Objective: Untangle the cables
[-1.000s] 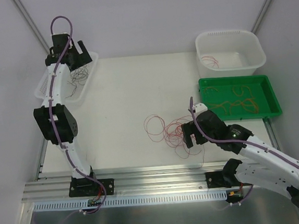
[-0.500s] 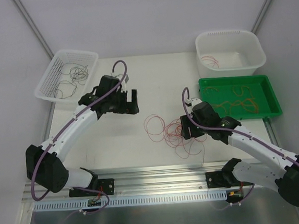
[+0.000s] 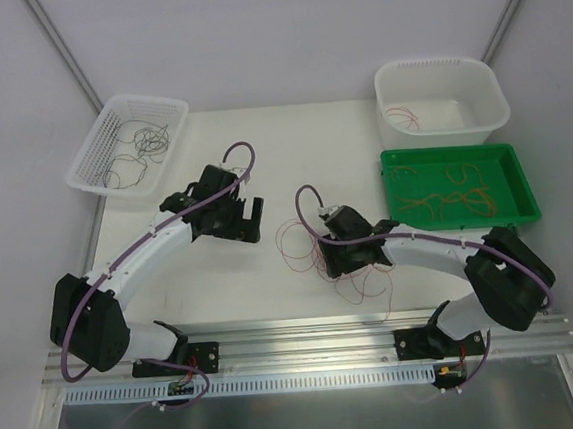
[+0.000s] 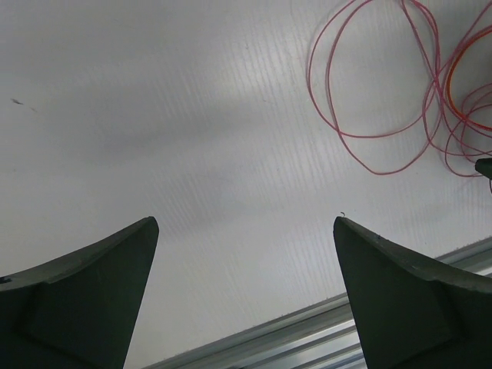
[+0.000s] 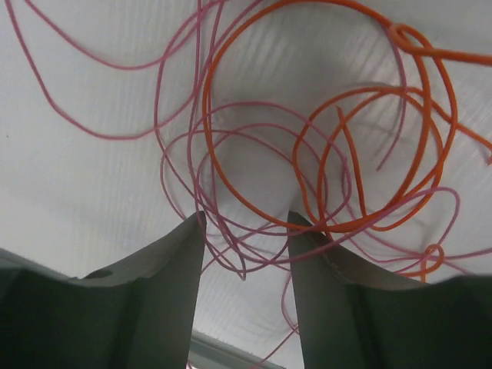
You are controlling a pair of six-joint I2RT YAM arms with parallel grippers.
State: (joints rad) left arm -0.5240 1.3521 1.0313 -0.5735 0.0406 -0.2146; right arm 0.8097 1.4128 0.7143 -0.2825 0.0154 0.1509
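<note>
the cables (image 3: 314,244) lay as a loose tangle of thin pink-red and orange loops on the white table (image 3: 290,144), about midway between its left and right edges and nearer the near edge than the far one.

the right gripper (image 3: 345,260) was down at the right side of that tangle. in the right wrist view its jaws stood partly apart with a narrow gap between them. several pink strands crossed that gap just past the fingertips (image 5: 192,231), and the big orange loops curled just beyond the tips. nothing was pinched between the jaws.

the left gripper (image 3: 251,218) hung to the left of the tangle, its jaws spread wide and holding nothing. its wrist view showed bare table between the fingers, with the nearest pink loops well off to the upper right.

a white mesh basket (image 3: 173,119) at the table's far left corner held dark wires (image 3: 127,168). a white tub (image 3: 488,106) at the far right corner held red wires (image 3: 405,117). a green tray (image 3: 520,184) along the right edge held orange wires (image 3: 456,198).
</note>
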